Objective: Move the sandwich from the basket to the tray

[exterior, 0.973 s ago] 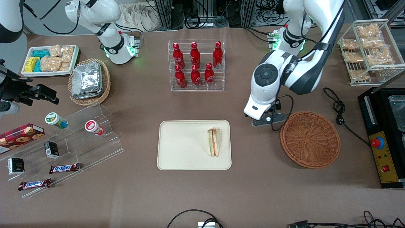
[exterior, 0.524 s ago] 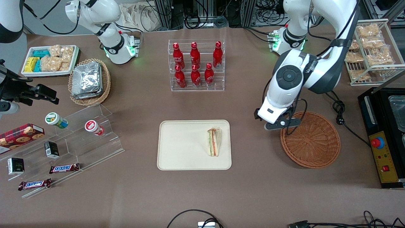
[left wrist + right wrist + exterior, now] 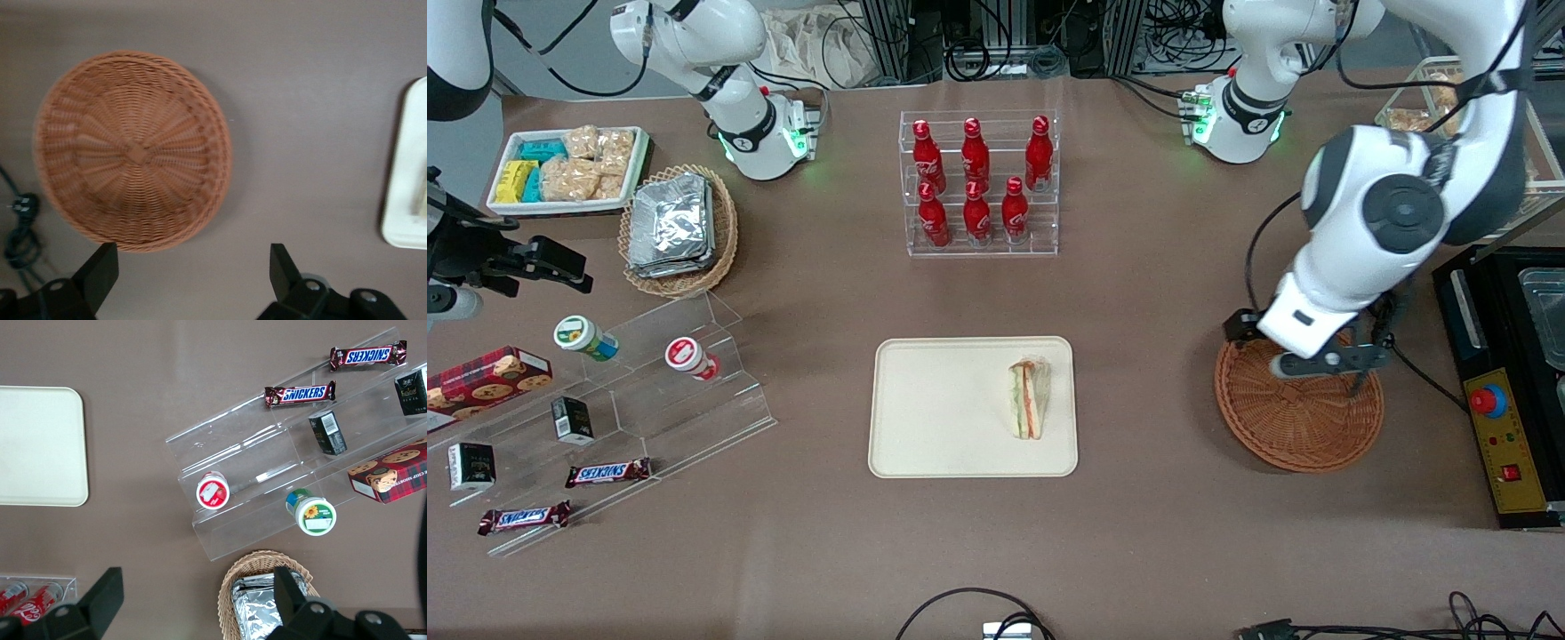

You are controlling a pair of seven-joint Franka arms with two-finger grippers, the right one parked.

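Already on the tray (image 3: 943, 418), the sandwich (image 3: 1029, 399) lies near the rim at the working arm's end in the front view, its green, orange-red and white layers showing. The basket (image 3: 1294, 436) sits on the brown table (image 3: 1138, 533), apart from the tray and toward the working arm's end, with nothing in it. The left arm's gripper (image 3: 1325, 364) hangs above the part of the basket farther from the front camera; its fingers are partly visible from this angle. A clear rack of red bottles (image 3: 978, 182) stands farther from the camera than the tray.

From the left wrist camera, the gripper (image 3: 193, 270) shows two dark fingertips (image 3: 100, 267) spread wide apart with nothing between them, released and empty. The round woven basket (image 3: 133, 150) is seen below it, bare inside. A rounded corner of the tray (image 3: 407, 180) shows at the frame's edge.

From the right wrist camera, a bare corner of the tray (image 3: 40, 447) shows near a clear stepped stand (image 3: 280, 480) carrying two Snickers bars (image 3: 300, 393).
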